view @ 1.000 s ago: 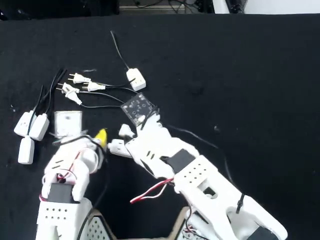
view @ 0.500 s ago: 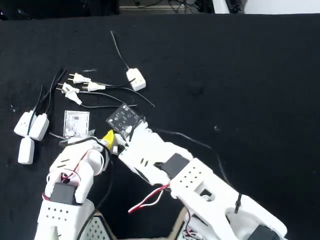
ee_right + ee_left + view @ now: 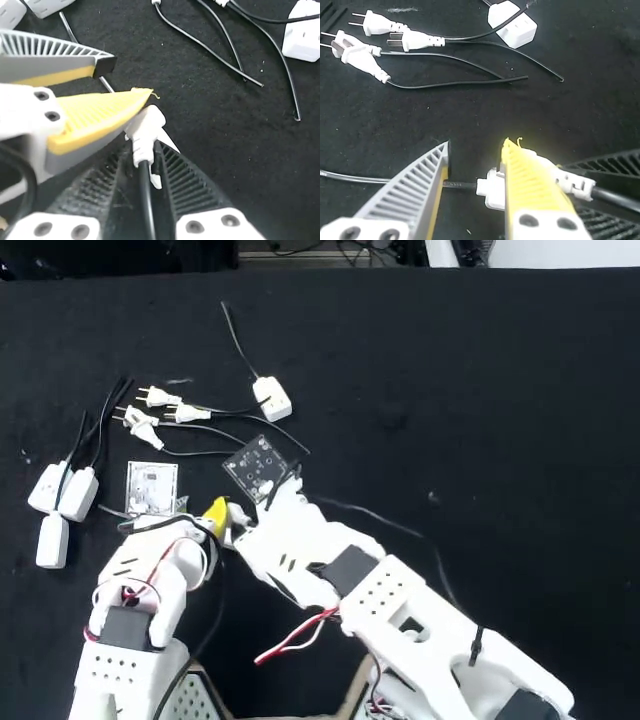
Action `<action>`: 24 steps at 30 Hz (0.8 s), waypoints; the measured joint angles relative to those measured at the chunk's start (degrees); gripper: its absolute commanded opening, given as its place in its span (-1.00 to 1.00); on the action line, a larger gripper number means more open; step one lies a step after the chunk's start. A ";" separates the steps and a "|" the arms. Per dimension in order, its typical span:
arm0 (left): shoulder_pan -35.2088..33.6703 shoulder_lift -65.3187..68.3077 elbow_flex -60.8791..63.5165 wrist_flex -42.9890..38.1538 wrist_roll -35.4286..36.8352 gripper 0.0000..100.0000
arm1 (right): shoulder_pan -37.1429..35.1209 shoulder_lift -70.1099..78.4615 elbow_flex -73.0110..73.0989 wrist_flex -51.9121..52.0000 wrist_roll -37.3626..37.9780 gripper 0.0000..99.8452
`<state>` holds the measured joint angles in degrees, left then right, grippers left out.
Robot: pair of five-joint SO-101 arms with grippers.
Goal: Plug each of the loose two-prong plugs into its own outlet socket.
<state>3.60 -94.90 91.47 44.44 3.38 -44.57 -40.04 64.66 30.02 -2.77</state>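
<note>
My right gripper (image 3: 146, 152) is shut on a white two-prong plug (image 3: 145, 127) at the near left of the table, its black cable running back between the black fingers. That plug (image 3: 489, 188) lies outside the gap of my open left gripper (image 3: 475, 145), by the outer side of the yellow finger (image 3: 530, 185). In the high view both grippers meet near the yellow finger (image 3: 215, 510). Four loose plugs (image 3: 160, 410) lie farther back. A white socket (image 3: 272, 398) sits to their right.
Three more white sockets (image 3: 55, 502) with black cords lie at the left edge. Loose black cords (image 3: 470, 65) cross the cloth between the plugs and the grippers. The right half of the black table (image 3: 480, 390) is bare.
My right gripper has carried the plug leftward to the outer side of the left gripper's yellow finger. The left arm shifted slightly to the right, and over the last half second the right wrist turned a little.
</note>
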 measured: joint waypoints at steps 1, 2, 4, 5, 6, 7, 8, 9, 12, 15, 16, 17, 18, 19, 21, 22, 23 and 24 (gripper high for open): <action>0.00 0.00 0.00 0.00 0.00 -0.64 | 0.00 0.00 0.00 -0.18 -0.18 -0.98; 0.00 0.00 0.00 -0.09 0.00 -0.64 | 0.00 0.00 0.00 -0.26 -0.26 -0.98; 0.00 0.00 0.00 -0.09 0.00 -0.64 | 0.00 0.00 0.00 -0.35 -0.79 -0.98; 0.00 0.00 0.00 -0.09 0.00 -0.64 | 0.00 0.00 0.00 -0.35 -1.58 -0.98; 0.00 0.00 0.00 -0.09 0.00 -0.64 | 0.00 0.00 0.00 -0.35 -2.55 -0.98; 0.00 0.00 0.00 -0.09 0.00 -0.64 | 0.00 0.00 0.00 -0.35 -3.16 -0.98; 0.00 0.00 0.00 -0.09 0.00 -0.64 | 0.00 0.00 0.00 -0.35 -3.52 -0.98; 0.00 0.00 0.00 -0.09 0.00 -0.64 | 0.00 0.00 0.00 -0.35 -3.87 -0.98; 0.00 0.00 0.00 -0.09 0.00 -0.64 | 0.00 0.00 0.00 -0.35 -4.22 -0.98; 0.00 0.00 0.00 -0.09 0.00 -0.64 | 0.00 0.00 0.00 -0.35 -4.48 -0.98; 0.09 0.00 0.00 -0.09 0.00 -0.64 | 0.00 0.00 0.00 -0.35 -4.48 -0.98; 0.18 0.00 0.00 -0.09 0.00 -0.64 | 0.00 0.00 0.00 -0.35 -4.48 -0.98; 0.18 0.00 0.00 -0.09 0.00 -0.64 | 0.00 0.00 0.00 -0.35 -4.48 -0.98; 0.18 0.00 0.00 -0.09 0.00 -0.64 | 0.00 0.00 0.00 -0.35 -4.57 -0.98; 0.18 0.00 0.00 -0.09 0.00 -0.64 | 0.00 0.00 0.00 -0.35 -5.71 -0.98; 0.18 0.00 0.00 -0.09 0.00 -0.64 | 0.00 0.00 0.00 -0.44 -6.68 -0.98; 0.18 0.00 0.00 -0.09 0.00 -0.64 | 0.00 0.00 0.00 -0.62 -7.38 -0.98; 0.18 0.00 0.00 -0.09 0.00 -0.64 | 0.00 0.00 0.00 -0.70 -7.74 -0.98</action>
<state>3.78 -94.90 91.47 44.35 3.38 -44.57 -40.04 64.66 29.32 -10.51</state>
